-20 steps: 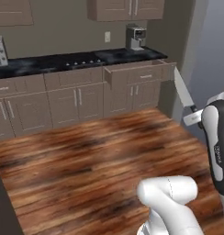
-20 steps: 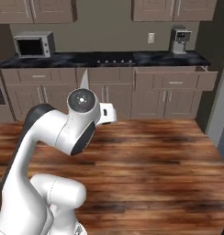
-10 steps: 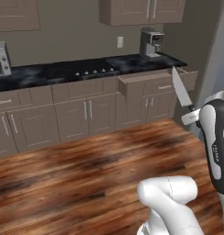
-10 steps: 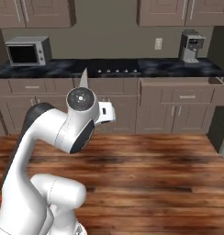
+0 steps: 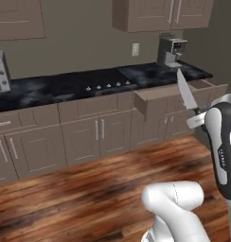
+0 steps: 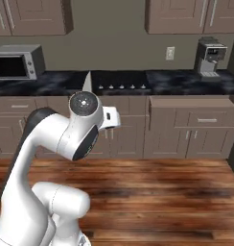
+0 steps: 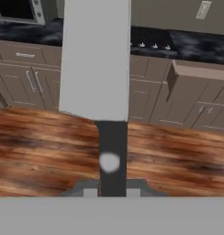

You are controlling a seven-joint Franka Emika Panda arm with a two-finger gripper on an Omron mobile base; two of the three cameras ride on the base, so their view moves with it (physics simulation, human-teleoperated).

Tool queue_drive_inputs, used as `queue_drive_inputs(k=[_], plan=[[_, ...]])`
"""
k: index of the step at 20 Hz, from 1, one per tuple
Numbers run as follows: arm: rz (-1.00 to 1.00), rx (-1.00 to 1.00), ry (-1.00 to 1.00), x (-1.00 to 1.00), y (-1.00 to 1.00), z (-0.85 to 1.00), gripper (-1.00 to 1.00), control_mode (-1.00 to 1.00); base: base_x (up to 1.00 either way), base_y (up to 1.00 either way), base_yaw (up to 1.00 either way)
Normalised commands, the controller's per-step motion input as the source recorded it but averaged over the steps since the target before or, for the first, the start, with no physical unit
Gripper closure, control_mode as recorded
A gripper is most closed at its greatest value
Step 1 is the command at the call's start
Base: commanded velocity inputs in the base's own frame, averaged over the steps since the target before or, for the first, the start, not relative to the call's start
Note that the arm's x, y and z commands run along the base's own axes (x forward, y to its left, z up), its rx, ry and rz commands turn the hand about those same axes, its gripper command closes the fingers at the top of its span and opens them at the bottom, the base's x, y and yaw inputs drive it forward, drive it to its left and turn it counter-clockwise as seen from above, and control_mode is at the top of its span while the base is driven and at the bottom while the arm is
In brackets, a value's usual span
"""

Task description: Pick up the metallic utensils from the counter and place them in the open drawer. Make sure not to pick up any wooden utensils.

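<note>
Counter (image 6: 138, 81) behind; knife (image 7: 96, 64) handle seemingly in end effector (image 7: 111, 192)

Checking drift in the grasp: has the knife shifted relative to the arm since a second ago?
No. The knife sits at the same place and tilt against the arm's dark wrist joint; the gripper holds its handle. The cabinets shifted because the base drove.

Glossy white arm (image 6: 47, 144) shells, rounded links. Dark grey joint bands; round grey end cap (image 6: 84, 103) with small centre dot, 12 o'clock of the link. Dark strip with faint markings on forearm (image 5: 222, 146).
</note>
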Motion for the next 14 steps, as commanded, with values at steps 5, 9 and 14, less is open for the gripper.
queue_drive_inputs(k=[5, 9, 14], plan=[[0.0, 0.0, 0.0, 0.0, 0.0, 0.0, 1.0, 1.0, 1.0, 0.0, -0.09], [0.0, 0.0, 0.0, 0.0, 0.0, 0.0, 1.0, 1.0, 1.0, 0.0, -0.26], [0.0, 0.0, 0.0, 0.0, 0.0, 0.0, 1.0, 1.0, 1.0, 0.05, -0.39]])
